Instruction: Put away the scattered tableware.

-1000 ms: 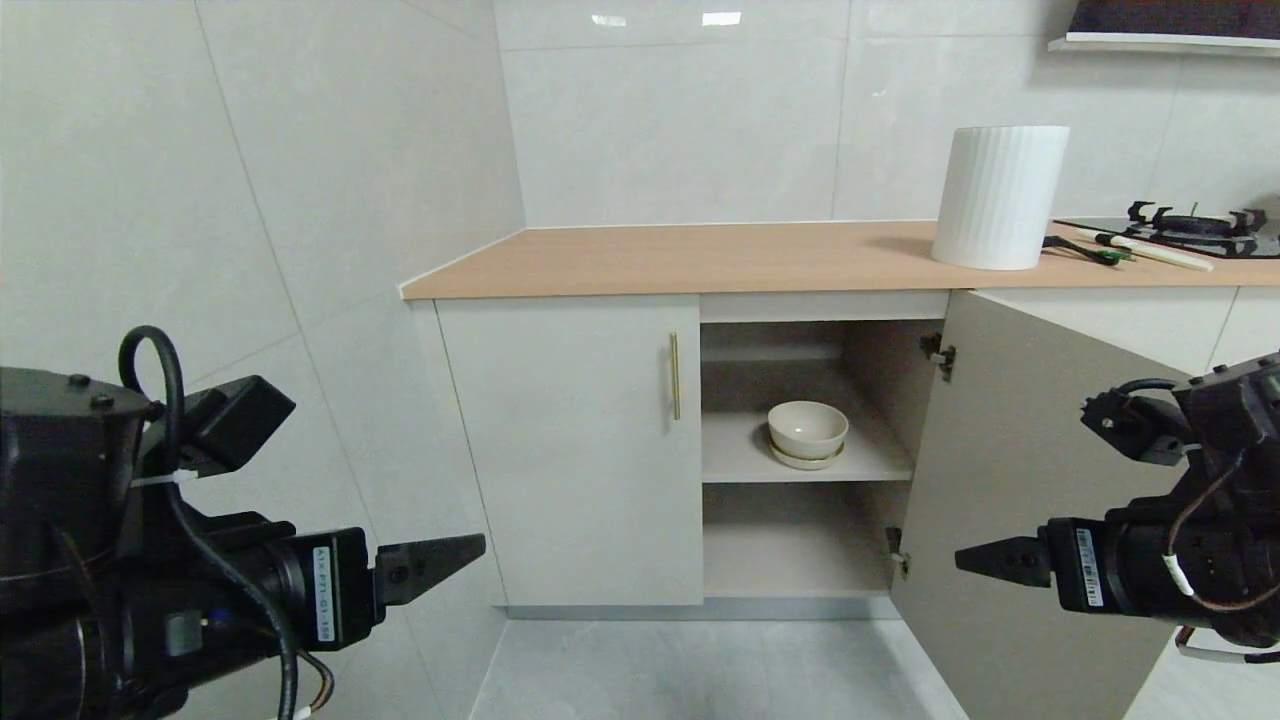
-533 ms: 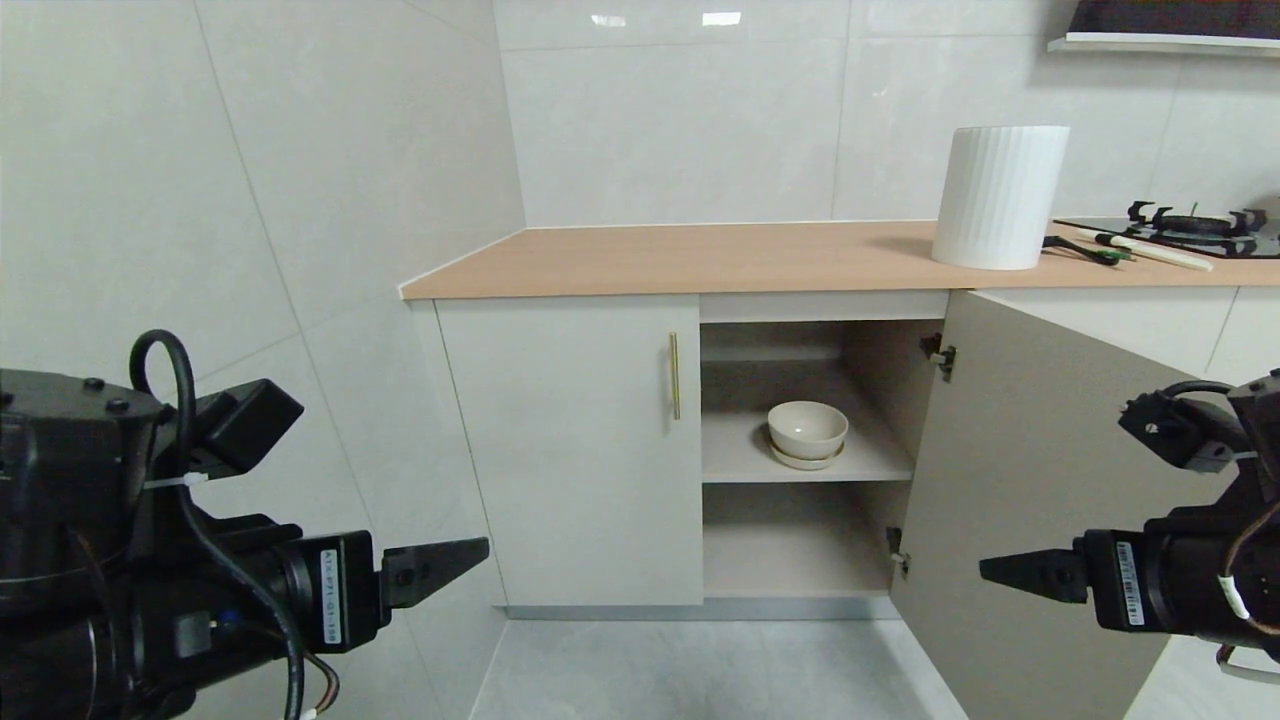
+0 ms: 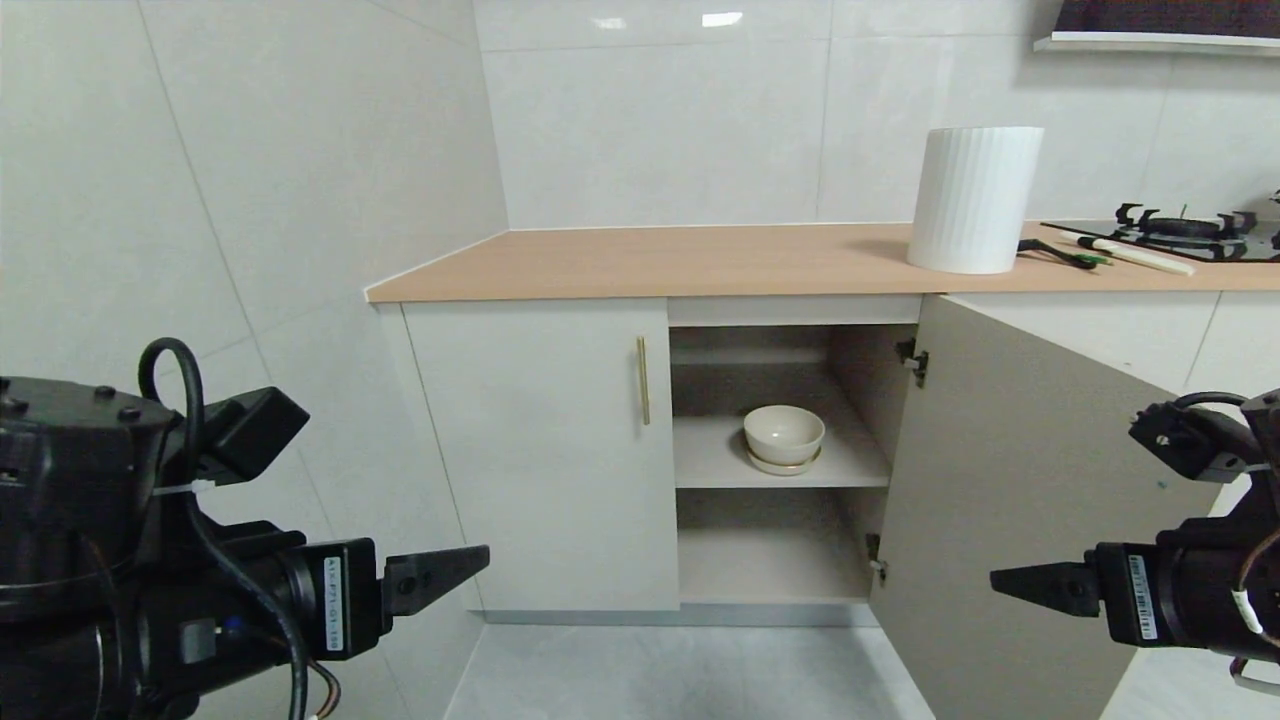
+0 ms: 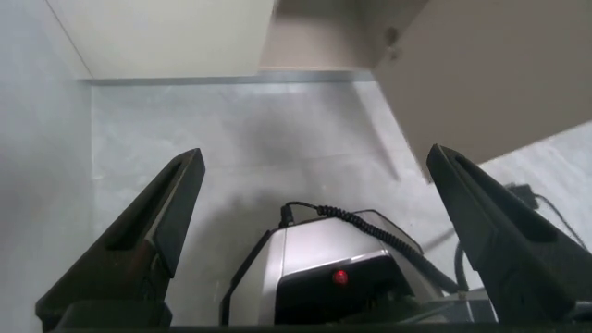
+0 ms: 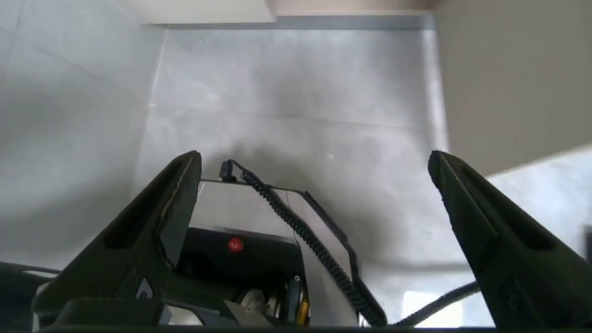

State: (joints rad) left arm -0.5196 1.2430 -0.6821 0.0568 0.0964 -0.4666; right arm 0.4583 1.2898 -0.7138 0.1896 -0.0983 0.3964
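Bowl [image 3: 784, 434] stowed on a small plate [image 3: 781, 465] on the upper shelf of the cabinet [image 3: 540, 450], right door [image 3: 1000, 470] open. Left gripper [image 4: 316, 155] and right gripper [image 5: 314, 159] hang low before it, fingers spread, empty. Probably remaining: utensils [image 3: 1100, 250] on the countertop [image 3: 650, 262], then shutting the door.

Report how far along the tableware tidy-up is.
Done: a cream ceramic bowl sits on a small pale plate on the upper cabinet shelf. In hand: nothing; the left gripper and right gripper are both open and empty, in front of the cabinet. Left: slim utensils lie on the wooden countertop beside the stove, and the grey right cabinet door stands open, likely to be shut.
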